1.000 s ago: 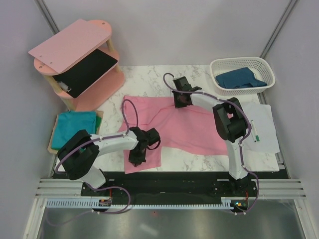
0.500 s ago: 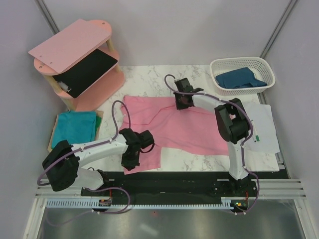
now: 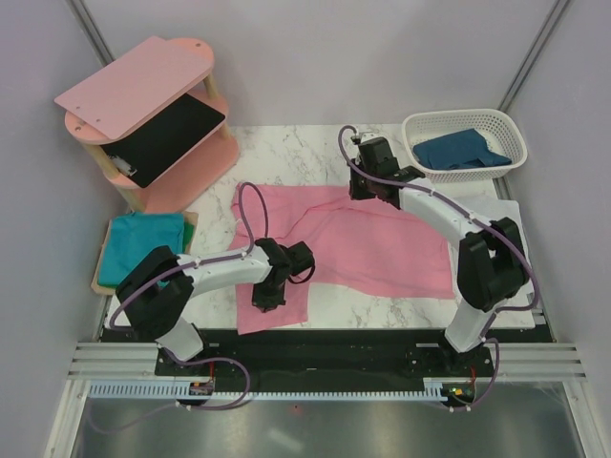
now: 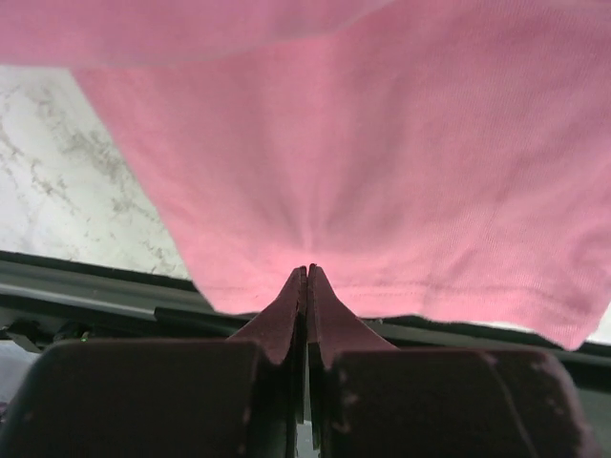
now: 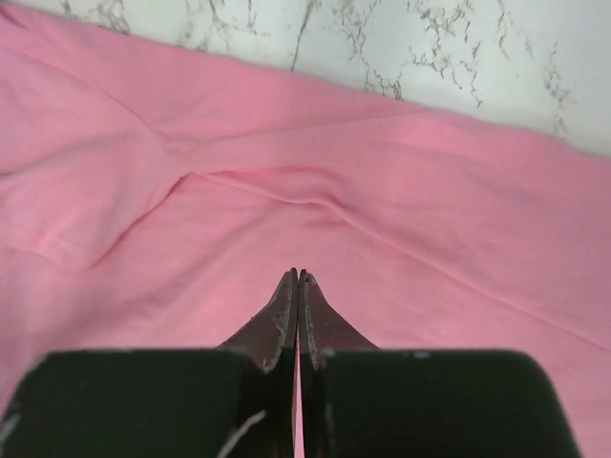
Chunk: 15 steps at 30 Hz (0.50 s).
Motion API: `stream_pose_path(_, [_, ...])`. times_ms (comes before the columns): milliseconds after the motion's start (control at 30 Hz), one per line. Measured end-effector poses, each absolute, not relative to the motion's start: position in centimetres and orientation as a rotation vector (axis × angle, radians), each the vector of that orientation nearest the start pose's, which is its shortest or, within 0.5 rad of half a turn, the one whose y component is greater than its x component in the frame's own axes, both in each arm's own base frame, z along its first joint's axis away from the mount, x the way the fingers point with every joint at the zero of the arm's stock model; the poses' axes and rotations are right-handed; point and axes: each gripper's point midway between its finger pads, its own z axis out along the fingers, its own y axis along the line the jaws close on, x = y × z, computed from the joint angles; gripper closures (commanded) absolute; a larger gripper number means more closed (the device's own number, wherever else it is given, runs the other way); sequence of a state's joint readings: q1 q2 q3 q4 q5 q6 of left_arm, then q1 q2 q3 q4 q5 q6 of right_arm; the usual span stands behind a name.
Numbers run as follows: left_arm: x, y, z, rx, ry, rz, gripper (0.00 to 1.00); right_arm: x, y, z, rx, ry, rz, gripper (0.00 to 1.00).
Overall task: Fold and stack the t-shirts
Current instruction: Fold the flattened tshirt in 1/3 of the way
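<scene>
The light pink t-shirt (image 3: 372, 250) lies spread over the marble table, rumpled along its left side. My left gripper (image 3: 265, 300) sits on its near left corner, jaws shut, and the cloth (image 4: 382, 162) puckers around the tips (image 4: 307, 268) just above the hem. My right gripper (image 3: 374, 191) is at the shirt's far edge, jaws shut with the tips (image 5: 298, 273) above the pink cloth (image 5: 449, 239). A teal t-shirt (image 3: 143, 243) lies folded at the left. A dark blue t-shirt (image 3: 460, 153) lies in the basket.
A pink wooden shelf unit (image 3: 143, 91) holding a black panel stands at the back left. The white basket (image 3: 465, 120) is at the back right. A wooden tray (image 3: 191, 229) carries the teal shirt. White paper (image 3: 508, 229) lies at the right edge.
My right gripper has moved right along the far edge, and the pink shirt's right side has stayed in place. My left gripper has shifted slightly up and right on the near corner.
</scene>
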State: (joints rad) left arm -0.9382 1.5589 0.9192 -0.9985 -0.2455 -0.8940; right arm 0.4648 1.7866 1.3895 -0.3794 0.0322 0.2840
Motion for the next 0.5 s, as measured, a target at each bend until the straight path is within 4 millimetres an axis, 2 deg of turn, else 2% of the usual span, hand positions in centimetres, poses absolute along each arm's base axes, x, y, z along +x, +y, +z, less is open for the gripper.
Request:
stream_pose_path(100, [13.4,-16.4,1.9,0.082,2.976,0.312,0.98,41.8,21.4,15.6,-0.185,2.307,0.348,1.00])
stream_pose_path(200, [13.7,-16.9,1.1,0.088,2.978,0.307,0.98,41.8,20.6,16.8,-0.164,2.281,0.349,0.91])
stream_pose_path(300, [13.6,-16.9,1.0,0.099,2.981,0.304,0.98,41.7,19.5,17.3,-0.140,2.274,0.335,0.74])
stream_pose_path(333, [13.5,-17.0,1.0,0.103,2.980,0.305,0.98,41.5,19.1,17.2,-0.132,2.278,0.326,0.58])
stream_pose_path(433, [13.2,-17.1,0.9,0.136,2.974,0.310,0.98,40.6,18.0,16.6,-0.117,2.300,0.293,0.37])
stream_pose_path(500, [12.7,-17.2,0.9,0.172,2.970,0.316,0.98,40.0,17.4,16.1,-0.114,2.316,0.270,0.32])
